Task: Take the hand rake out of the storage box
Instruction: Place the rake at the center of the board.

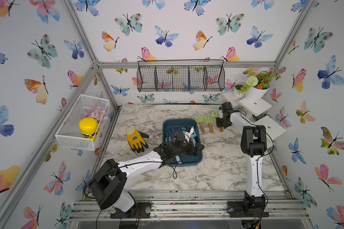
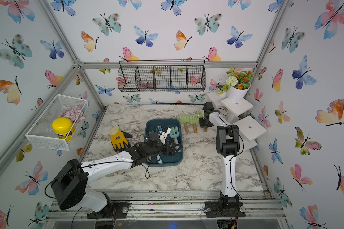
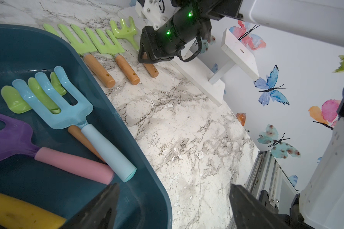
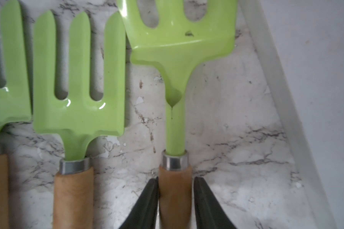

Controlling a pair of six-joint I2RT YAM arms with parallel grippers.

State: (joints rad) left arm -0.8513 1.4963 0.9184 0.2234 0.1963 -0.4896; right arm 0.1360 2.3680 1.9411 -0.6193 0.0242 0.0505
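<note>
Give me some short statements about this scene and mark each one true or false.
1. Three green tools lie on the table, outside the storage box. True.
2. The storage box is empty. False: a blue fork and a purple tool, among others, lie in it.
3. The left gripper holds the blue fork. False: its jaws stand wide open, holding nothing.
4. The right gripper straddles a wooden handle. True.
5. The yellow glove lies inside the storage box. False: it lies on the table beside it.
</note>
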